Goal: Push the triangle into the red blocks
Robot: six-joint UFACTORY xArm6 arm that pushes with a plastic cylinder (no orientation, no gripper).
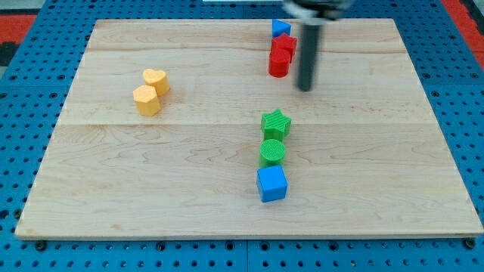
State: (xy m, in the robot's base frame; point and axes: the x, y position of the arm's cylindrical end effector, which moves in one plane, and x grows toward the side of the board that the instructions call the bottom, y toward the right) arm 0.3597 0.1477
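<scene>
A blue triangle block (280, 28) sits near the view's top, touching the top of two red blocks (281, 54) stacked close together just below it. My tip (305, 88) is at the end of the dark rod, to the right of and slightly below the red blocks, a small gap apart from them.
A yellow heart block (156, 80) and a yellow hexagon block (147, 100) sit together at the left. A green star block (276, 124), a green round block (272, 151) and a blue cube (271, 183) form a column below the centre. The wooden board (378, 189) lies on a blue pegboard.
</scene>
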